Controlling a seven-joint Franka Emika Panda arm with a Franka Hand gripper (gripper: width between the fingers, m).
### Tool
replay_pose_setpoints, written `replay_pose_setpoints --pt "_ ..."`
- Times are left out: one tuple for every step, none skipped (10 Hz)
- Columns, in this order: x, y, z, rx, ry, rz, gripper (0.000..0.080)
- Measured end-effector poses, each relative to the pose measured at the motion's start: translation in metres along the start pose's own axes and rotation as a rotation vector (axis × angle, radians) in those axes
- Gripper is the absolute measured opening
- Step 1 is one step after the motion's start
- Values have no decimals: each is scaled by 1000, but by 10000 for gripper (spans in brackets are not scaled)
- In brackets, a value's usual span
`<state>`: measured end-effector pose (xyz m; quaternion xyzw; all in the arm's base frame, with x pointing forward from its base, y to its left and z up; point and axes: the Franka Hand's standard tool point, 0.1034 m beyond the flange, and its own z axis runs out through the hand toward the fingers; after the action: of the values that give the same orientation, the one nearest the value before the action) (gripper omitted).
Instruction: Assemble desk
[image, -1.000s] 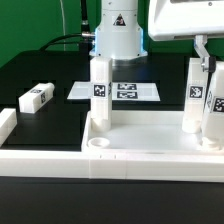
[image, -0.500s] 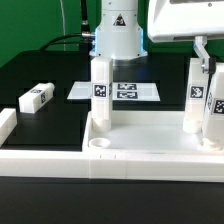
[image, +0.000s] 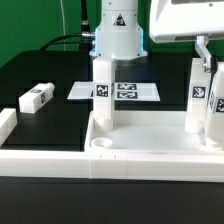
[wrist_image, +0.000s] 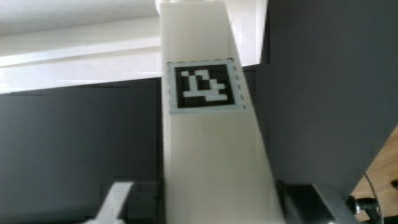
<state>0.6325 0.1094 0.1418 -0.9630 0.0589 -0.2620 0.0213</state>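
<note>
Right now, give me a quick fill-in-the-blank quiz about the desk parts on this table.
1. The loose leg lies on the exterior view's ___ side.
2. The table under the desk top is coloured ___.
3. In the wrist view, the upright leg inside the claw shows a printed black-and-white ___.
Missing words: left; black; tag.

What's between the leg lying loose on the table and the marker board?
Just bare black table between the loose leg and the marker board, as the exterior view shows.
</note>
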Motion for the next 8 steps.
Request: replay_pose_setpoints --pt "-3 2 1 -2 7 -5 295" --pt "-5 2 1 -3 4 -6 295" --pt "-4 2 1 -3 4 -6 295" --pt "-1 1 0 -1 0 -5 295" --pt "-2 1 1 -2 -1 -5 295" --pt "-2 1 1 -2 -1 -5 295" --pt "-2 1 1 -2 -1 -5 295" --pt "-2 1 1 -2 -1 -5 295"
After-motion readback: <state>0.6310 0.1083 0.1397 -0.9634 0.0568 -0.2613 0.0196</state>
